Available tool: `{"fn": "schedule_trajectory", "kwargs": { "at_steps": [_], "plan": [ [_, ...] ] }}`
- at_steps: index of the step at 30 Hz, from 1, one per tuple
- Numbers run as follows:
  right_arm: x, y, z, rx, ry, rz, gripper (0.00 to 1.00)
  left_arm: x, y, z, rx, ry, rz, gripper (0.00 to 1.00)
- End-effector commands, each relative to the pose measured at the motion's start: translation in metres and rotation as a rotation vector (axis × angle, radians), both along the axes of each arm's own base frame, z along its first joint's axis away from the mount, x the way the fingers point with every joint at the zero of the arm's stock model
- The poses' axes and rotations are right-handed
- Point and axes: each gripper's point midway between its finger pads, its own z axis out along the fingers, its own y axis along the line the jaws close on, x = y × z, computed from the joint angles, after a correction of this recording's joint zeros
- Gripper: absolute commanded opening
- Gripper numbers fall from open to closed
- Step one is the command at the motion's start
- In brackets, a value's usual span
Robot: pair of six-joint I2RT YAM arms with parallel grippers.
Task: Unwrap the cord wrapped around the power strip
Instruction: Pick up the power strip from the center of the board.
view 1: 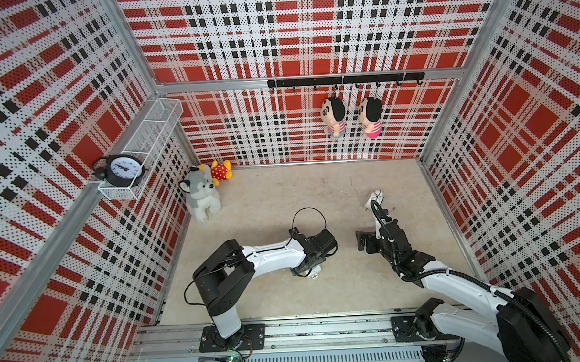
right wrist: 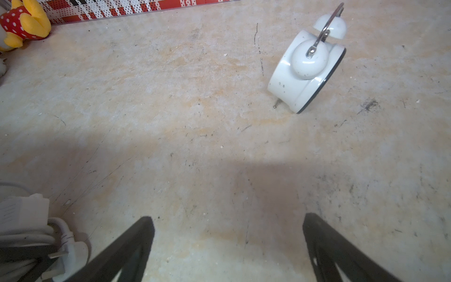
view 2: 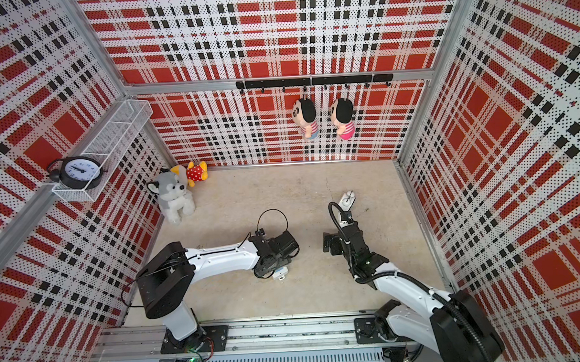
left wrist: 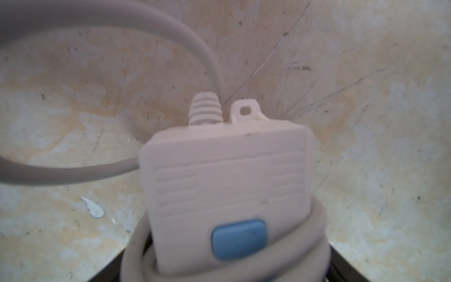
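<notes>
Coils of the cord (left wrist: 314, 234) hug the power strip (left wrist: 229, 175) at the near edge of the left wrist view. The picture cuts them off, so the turns cannot be counted. One end of the strip shows, soft and out of focus, with a blue switch (left wrist: 238, 238) on its face; the sockets are out of frame. From the ribbed collar on that end the cord swings out in a loose loop and runs off the edge of the picture. A second stretch comes in from the same edge and meets the strip's side.

Dark wedges in the two near corners belong to the left gripper (view 1: 306, 268). The strip and its coils lie between them, but whether the fingers press on it or stand clear cannot be told. In both top views the left wrist covers nearly all of it. Only a small white corner of the strip peeks out beneath, near the middle of the front half of the floor (right wrist: 195, 109); resting or lifted is unclear.

The right wrist view catches the bundle cropped at its edge, with the plug (right wrist: 68, 256) against the coils, metal prongs showing. The right gripper (right wrist: 228, 218) is spread wide with nothing between its fingers, over bare floor beside the strip. A white alarm clock (right wrist: 305, 70) sits farther back, well apart from the strip. In the top views the right arm's black hose (view 1: 379, 215) partly hides it.
</notes>
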Motion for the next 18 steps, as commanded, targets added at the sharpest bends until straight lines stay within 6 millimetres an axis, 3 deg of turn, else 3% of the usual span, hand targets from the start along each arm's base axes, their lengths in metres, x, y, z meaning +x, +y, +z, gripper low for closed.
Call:
{"fn": "schedule_trajectory", "kwargs": {
  "at_steps": [1, 5, 9, 16, 18],
  "plan": [
    [-0.002, -0.001, 0.002, -0.002, -0.009, -0.001, 1.0, 0.0, 0.008, -0.001, 0.024, -0.013, -0.004, 0.63],
    [-0.002, -0.001, 0.006, 0.001, -0.015, -0.004, 1.0, 0.002, 0.01, 0.008, 0.023, -0.052, -0.008, 0.46],
    [-0.002, -0.002, 0.011, 0.002, -0.025, -0.01, 1.0, 0.007, 0.013, 0.024, 0.032, -0.112, -0.028, 0.19],
    [-0.004, -0.006, 0.018, 0.003, -0.035, -0.021, 1.0, 0.015, 0.014, 0.043, 0.06, -0.171, -0.101, 0.0],
    [-0.005, -0.007, 0.021, 0.004, -0.038, -0.024, 1.0, 0.018, 0.013, 0.051, 0.072, -0.194, -0.134, 0.0]
  ]
}}
